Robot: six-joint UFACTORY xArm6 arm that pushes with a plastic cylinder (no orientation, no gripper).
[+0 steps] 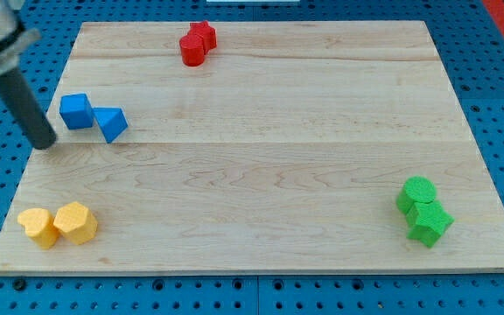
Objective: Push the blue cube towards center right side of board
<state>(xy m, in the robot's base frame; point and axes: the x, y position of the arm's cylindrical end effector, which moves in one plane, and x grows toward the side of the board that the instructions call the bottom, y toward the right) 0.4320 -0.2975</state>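
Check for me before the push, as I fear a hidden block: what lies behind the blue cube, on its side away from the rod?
The blue triangular block sits against the blue cube on its right; bare wooden board lies beyond. Nothing looks hidden. My tip stands at the cube's lower left.

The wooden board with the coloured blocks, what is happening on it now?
A robot arm's dark rod is at work on the wooden board. My tip rests near the view's left edge, just left of the blue cube and not clearly touching it. A second blue block sits against the cube's right side. The cube is not yet pushed toward the centre right of the board.
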